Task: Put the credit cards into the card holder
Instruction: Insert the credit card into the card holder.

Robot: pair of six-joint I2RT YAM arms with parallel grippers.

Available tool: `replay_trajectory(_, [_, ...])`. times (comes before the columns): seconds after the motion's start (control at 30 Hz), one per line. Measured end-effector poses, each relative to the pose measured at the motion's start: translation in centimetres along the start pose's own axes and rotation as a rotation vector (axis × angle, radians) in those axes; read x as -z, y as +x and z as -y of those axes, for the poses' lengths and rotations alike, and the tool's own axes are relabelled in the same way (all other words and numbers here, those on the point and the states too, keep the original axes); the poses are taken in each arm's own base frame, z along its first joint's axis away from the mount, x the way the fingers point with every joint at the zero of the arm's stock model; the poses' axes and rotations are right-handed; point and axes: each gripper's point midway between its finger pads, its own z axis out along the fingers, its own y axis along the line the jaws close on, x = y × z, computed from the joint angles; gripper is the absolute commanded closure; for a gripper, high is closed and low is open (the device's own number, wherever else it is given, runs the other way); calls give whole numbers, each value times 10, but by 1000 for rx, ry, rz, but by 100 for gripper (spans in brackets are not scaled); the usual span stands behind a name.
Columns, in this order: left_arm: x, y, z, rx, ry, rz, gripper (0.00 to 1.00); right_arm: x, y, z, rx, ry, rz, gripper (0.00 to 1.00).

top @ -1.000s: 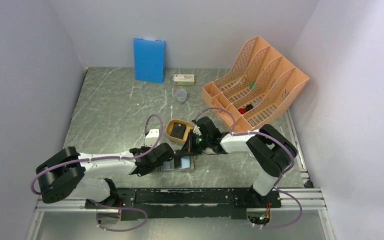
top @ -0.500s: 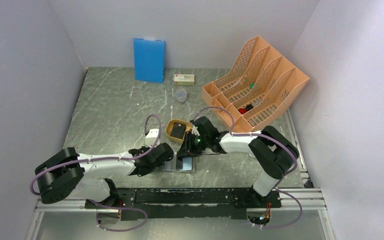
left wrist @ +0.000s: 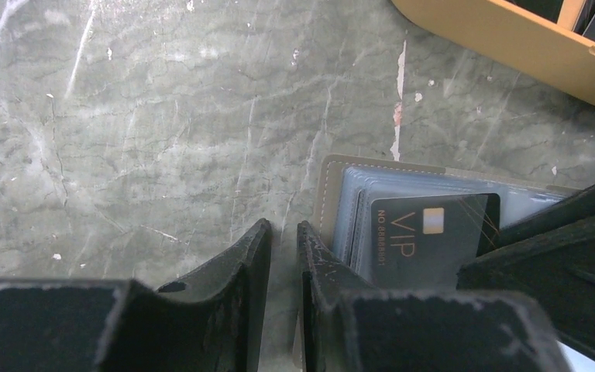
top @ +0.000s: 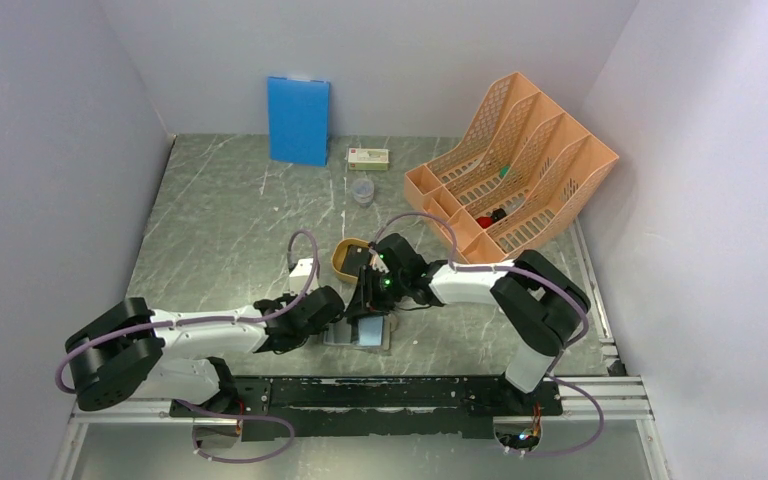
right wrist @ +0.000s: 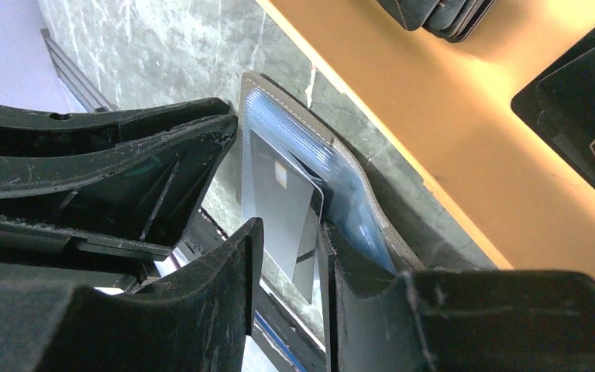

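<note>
Right gripper (right wrist: 290, 236): jaws parted, straddling the near end of a dark credit card (left wrist: 426, 240). A sliver of grey marbled desk (left wrist: 124, 116) shows between the card and one finger, so it is released, not clamped. The card reads VIP and has a pale chip. Its far end lies among the pale blue pockets of the card holder (left wrist: 356, 194); how deep, cannot tell. The card holder lies open and flat on the desk, just beside the mustard tray (left wrist: 511, 39) and apart from it.

Left gripper (left wrist: 283, 232): jaws nearly together, bare desk in the narrow gap, grasping nothing. One finger overlaps the holder's stitched outer edge; whether it presses, cannot tell.

More credit cards (right wrist: 581, 116), dark, lie in the tray.

Top view: both arms meet over the holder near the desk's front edge. A blue board (top: 298, 120) stands against the back wall. An orange file rack (top: 510, 165) sits back right.
</note>
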Motion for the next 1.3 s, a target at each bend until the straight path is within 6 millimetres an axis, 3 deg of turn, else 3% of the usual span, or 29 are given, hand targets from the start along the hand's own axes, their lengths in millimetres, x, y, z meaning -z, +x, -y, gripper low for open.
replay_trajectory(0.3, [2,1,2,30,19,-4,74,2,-3,9,19,94,7,50])
replay_trajectory(0.5, [2,1,2,40,23,-3,74,18,-8,5,56,132,40,50])
replay_trajectory(0.57, [2,2,2,44,25,-4,74,26,-12,2,74,143,60,57])
replay_trajectory(0.67, [3,2,3,52,31,-9,74,36,-18,-2,107,156,95,79])
replay_trajectory(0.77, [5,4,3,61,38,-17,75,44,-19,-2,137,175,110,89])
replay_trajectory(0.93, [6,5,2,76,44,-22,75,42,-5,6,166,216,66,94])
replay_trajectory(1.3, [6,6,1,86,47,-23,76,15,28,32,174,294,-59,97])
